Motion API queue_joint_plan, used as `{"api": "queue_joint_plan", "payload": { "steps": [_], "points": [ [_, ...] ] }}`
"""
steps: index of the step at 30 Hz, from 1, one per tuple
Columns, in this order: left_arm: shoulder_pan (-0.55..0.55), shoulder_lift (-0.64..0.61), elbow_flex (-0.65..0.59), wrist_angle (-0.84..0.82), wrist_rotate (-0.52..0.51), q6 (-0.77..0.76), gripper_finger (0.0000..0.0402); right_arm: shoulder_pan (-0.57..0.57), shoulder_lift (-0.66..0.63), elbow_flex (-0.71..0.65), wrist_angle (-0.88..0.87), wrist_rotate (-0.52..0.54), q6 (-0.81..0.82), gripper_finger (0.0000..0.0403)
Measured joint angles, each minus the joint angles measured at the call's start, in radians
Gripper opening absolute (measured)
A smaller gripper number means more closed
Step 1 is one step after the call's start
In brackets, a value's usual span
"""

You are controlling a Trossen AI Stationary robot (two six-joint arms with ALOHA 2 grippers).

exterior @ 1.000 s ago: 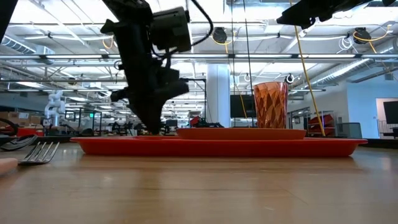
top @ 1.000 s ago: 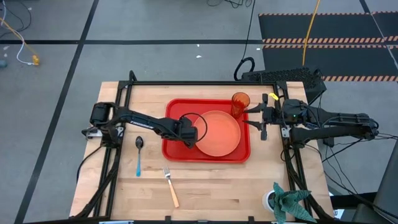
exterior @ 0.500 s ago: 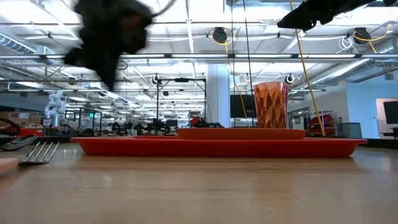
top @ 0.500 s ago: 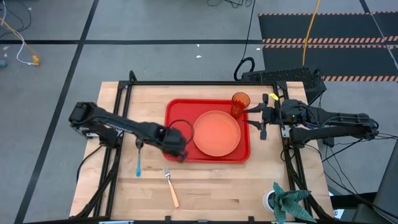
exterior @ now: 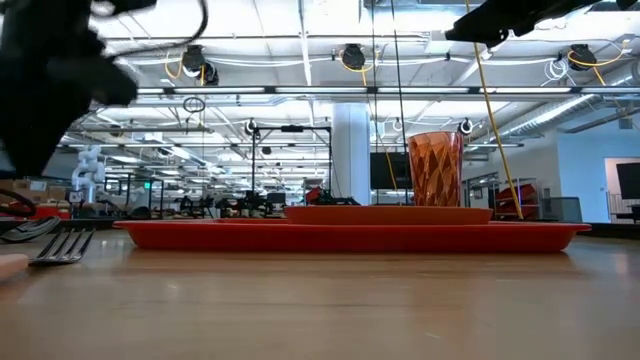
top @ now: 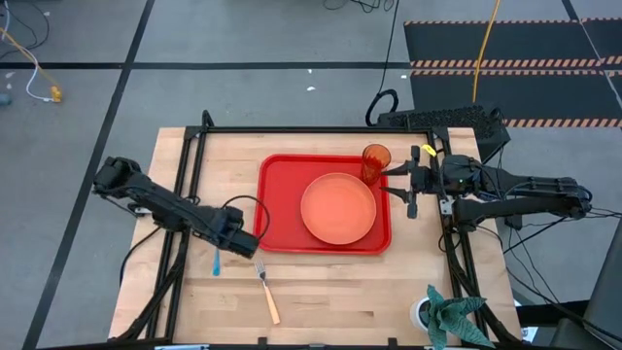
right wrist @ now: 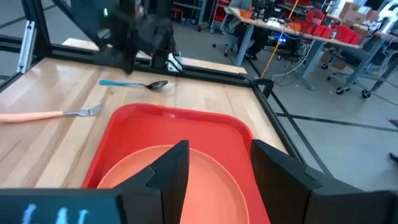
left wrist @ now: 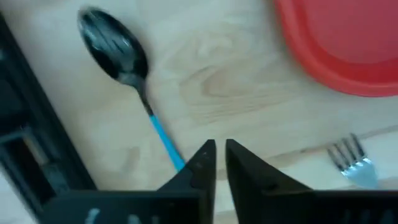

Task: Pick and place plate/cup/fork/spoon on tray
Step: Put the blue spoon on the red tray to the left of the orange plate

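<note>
The red tray (top: 277, 194) lies mid-table. The orange plate (top: 338, 208) lies flat in it, and the amber cup (top: 376, 160) stands upright in its far right corner. The spoon (left wrist: 115, 46) with its blue handle (top: 216, 261) lies on the wood left of the tray. The fork (top: 266, 292) lies nearer the front edge. My left gripper (top: 238, 243) hovers just off the tray's near left corner, over the spoon's handle, with its fingers (left wrist: 208, 162) almost together and empty. My right gripper (top: 406, 185) waits open beside the tray's right rim, near the cup.
A potted plant (top: 447, 313) stands at the table's near right corner. Black frame rails (top: 185, 175) run along the left, right and far sides. Bare wood (top: 369, 292) lies between the tray and the front edge.
My left gripper has left the plate's left rim, risen, and swung toward the table's left and near edge, off the tray to above the spoon's handle. The plate has stayed flat in the tray.
</note>
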Motion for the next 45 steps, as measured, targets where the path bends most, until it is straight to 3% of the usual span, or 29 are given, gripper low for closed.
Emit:
{"api": "queue_joint_plan", "payload": {
  "steps": [5, 8, 13, 17, 32, 36, 42, 45],
  "points": [
    [0.000, 0.004, -0.161, 0.046, 0.170, -0.051, 0.0130, 0.000, 0.000, 0.000, -0.001, 0.000, -0.007, 0.0164],
    [-0.017, -0.002, -0.219, 0.045, 0.217, -0.075, 0.0179, 0.000, 0.000, 0.000, -0.001, 0.000, -0.014, 0.0164],
    [-0.026, -0.018, -0.231, 0.140, 0.186, -0.073, 0.0229, 0.000, 0.000, 0.000, -0.002, 0.000, -0.019, 0.0164],
    [-0.020, -0.018, -0.235, 0.234, 0.150, -0.072, 0.0237, 0.000, 0.000, 0.000, -0.003, 0.000, -0.019, 0.0164],
    [-0.010, -0.022, -0.325, 0.317, 0.109, -0.111, 0.0152, 0.000, 0.000, 0.000, -0.006, 0.000, -0.016, 0.0164],
    [-0.004, -0.023, -0.339, 0.369, 0.103, -0.098, 0.0112, 0.000, 0.000, 0.000, -0.006, 0.000, -0.016, 0.0164],
    [-0.006, -0.036, -0.341, 0.383, 0.092, -0.070, 0.0022, 0.000, 0.000, 0.000, -0.006, 0.000, -0.019, 0.0164],
    [-0.006, -0.062, -0.343, 0.380, 0.089, -0.073, 0.0015, 0.000, 0.000, 0.000, -0.005, 0.000, -0.019, 0.0164]
  ]
}}
